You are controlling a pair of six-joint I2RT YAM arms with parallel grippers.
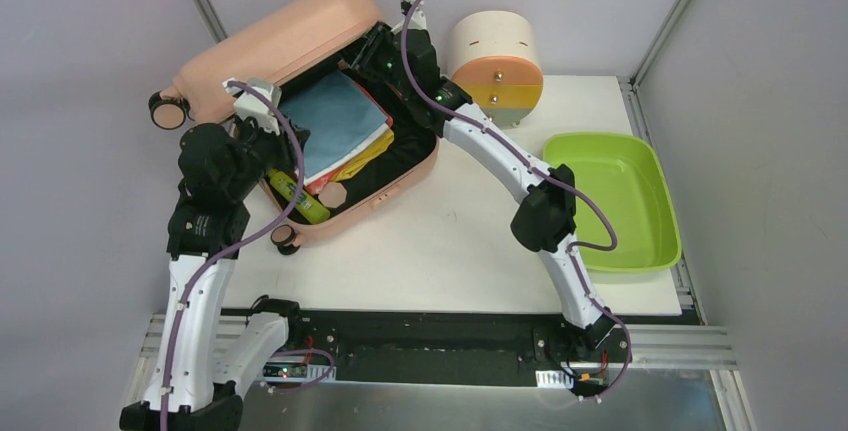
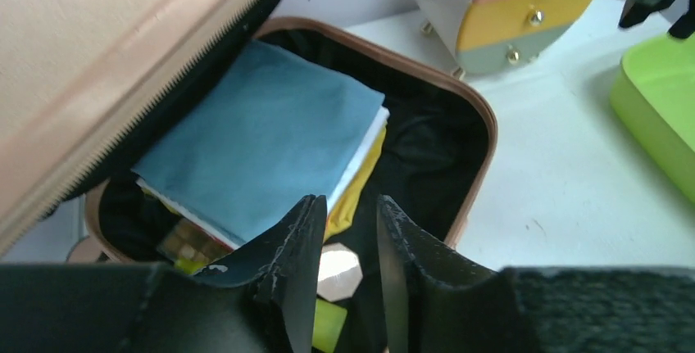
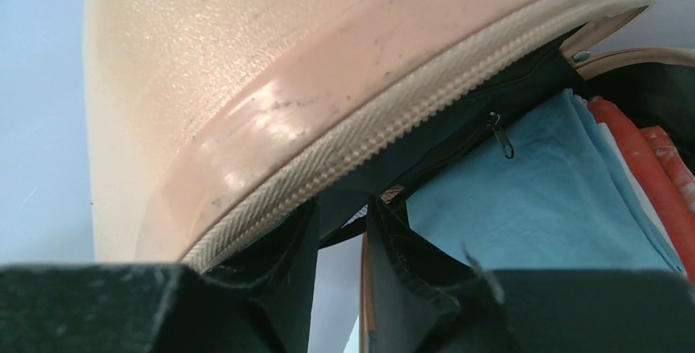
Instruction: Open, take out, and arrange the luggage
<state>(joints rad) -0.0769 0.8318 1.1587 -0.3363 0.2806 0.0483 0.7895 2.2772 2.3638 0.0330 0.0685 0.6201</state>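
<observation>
The peach-pink luggage (image 1: 290, 36) lies open at the back left, its lid tilted up and its base (image 1: 400, 186) on the white table. Inside are a folded blue cloth (image 1: 335, 116), yellow and white folded pieces, a lime-green bottle (image 1: 300, 198) and a peach octagonal piece (image 1: 335, 194). My left gripper (image 1: 272, 146) hovers over the base's near-left part, jaws slightly apart and empty (image 2: 350, 201), with the octagonal piece (image 2: 340, 271) below them. My right gripper (image 1: 378, 51) is at the lid's right rim, jaws slightly apart (image 3: 342, 203), tips against the lid's black lining under the zip edge (image 3: 344, 144).
A cream cylindrical drawer unit (image 1: 495, 56) with orange, yellow and grey drawers stands just right of the luggage. A lime-green tray (image 1: 615, 201) sits at the table's right edge. Grey walls enclose the back and sides.
</observation>
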